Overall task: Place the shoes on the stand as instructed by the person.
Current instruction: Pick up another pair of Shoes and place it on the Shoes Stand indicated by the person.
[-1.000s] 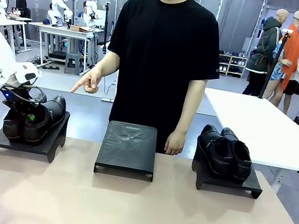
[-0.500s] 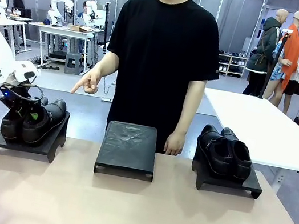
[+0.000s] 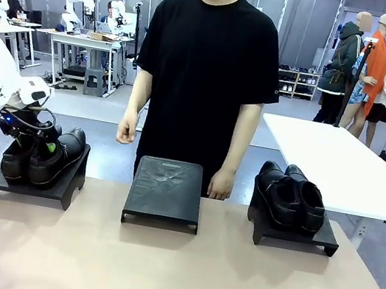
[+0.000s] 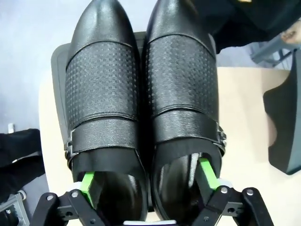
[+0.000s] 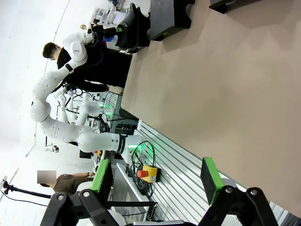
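Pointing hand point(image 3: 126, 131) now dropped to the person's point(image 3: 204, 79) side, no longer aimed at the left stand point(image 3: 33, 184). Left gripper point(image 3: 29, 139) parted since a second ago, green fingers point(image 4: 88, 182) spread wide, one inside each shoe opening, clamped on nothing. Higher-cut pair point(image 3: 42, 154) resting side by side on that left stand, toes toward the far side, seen from above in the left wrist view as two textured uppers with straps. Lower thick-soled pair point(image 3: 292, 196) sitting on the right stand point(image 3: 293, 233). Middle stand point(image 3: 165, 190) bare. Right gripper point(image 5: 157, 181) apart too, holding nothing, hanging off the near edge of the desk point(image 3: 170, 275) over a metal frame with a red stop button.

Judged nearly done: both pairs on stands, left pair apparently just released; left to do, lifting the fingers clear without tipping the shoes, unless another instruction comes.

Pale tan desk, smooth and uncluttered apart from three black stands. Beyond, an open lab: white tables, shelving, dressed mannequins standing at the right.
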